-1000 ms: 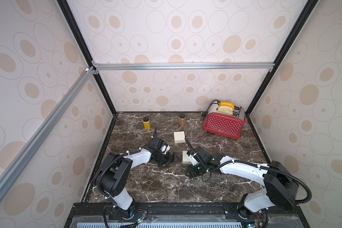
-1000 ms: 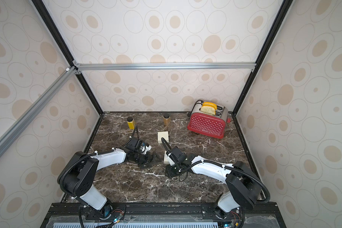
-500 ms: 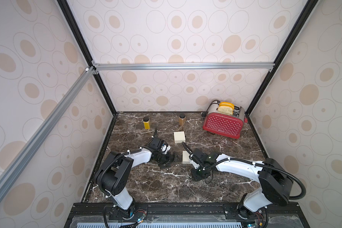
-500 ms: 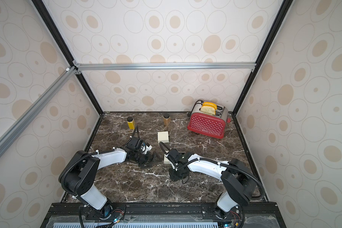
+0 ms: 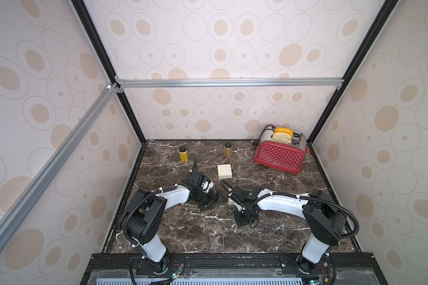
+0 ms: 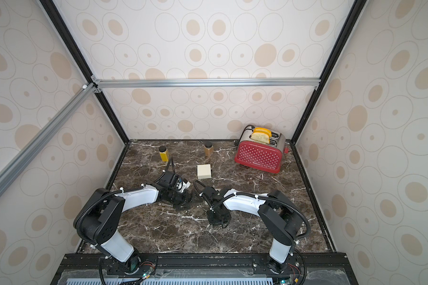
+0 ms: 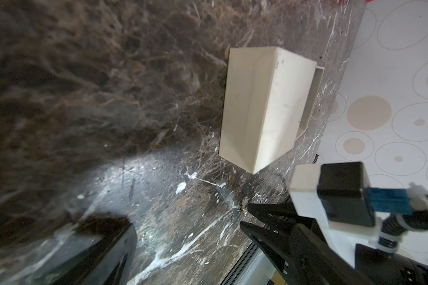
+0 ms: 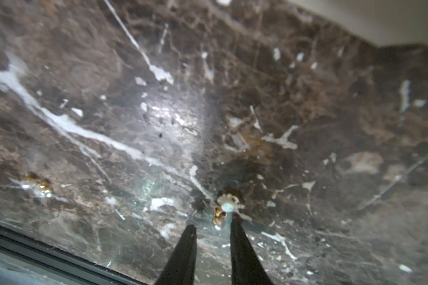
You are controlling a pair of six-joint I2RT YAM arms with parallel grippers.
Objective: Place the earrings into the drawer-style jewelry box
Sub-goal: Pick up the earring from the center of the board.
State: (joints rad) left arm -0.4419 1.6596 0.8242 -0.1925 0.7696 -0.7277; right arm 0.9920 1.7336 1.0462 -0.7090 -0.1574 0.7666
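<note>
- Dark brown marble tabletop [image 5: 208, 237] veined in white, closed in by walls papered with beige circles and a black and aluminium frame
- Far right stands a red toaster [image 5: 279, 156] with two toast slices [image 5: 282, 135] sticking up out of its slots
- Along the far edge stand a yellow jar [image 5: 183, 153] to the left and a brown jar [image 5: 227, 149] nearer the middle, both upright with dark lids
- A cream square box [image 5: 224, 171] lies by itself in the middle, on the far side of both grippers
- The drawer-style jewelry box [image 7: 262, 108] sits at the table's centre, its drawer [image 7: 311, 98] pushed partly out on the right side; in both top views the right arm [image 5: 279, 202] covers most of it, so only a cream corner shows
- The left gripper [image 5: 209, 200] rests low, just left of that box, with its jaws spread wide and holding nothing
- The right gripper [image 8: 213, 225] points down at the marble on the near side of the box; its jaws are narrow with a clear gap between them
- One earring [image 8: 224, 206], gold with a pale stone, lies on the marble right at those tips, touching one finger; it does not look clamped
- A second earring [image 8: 36, 185] lies on bare marble, well apart from the first
- Both earrings are too small to make out in the top views
</note>
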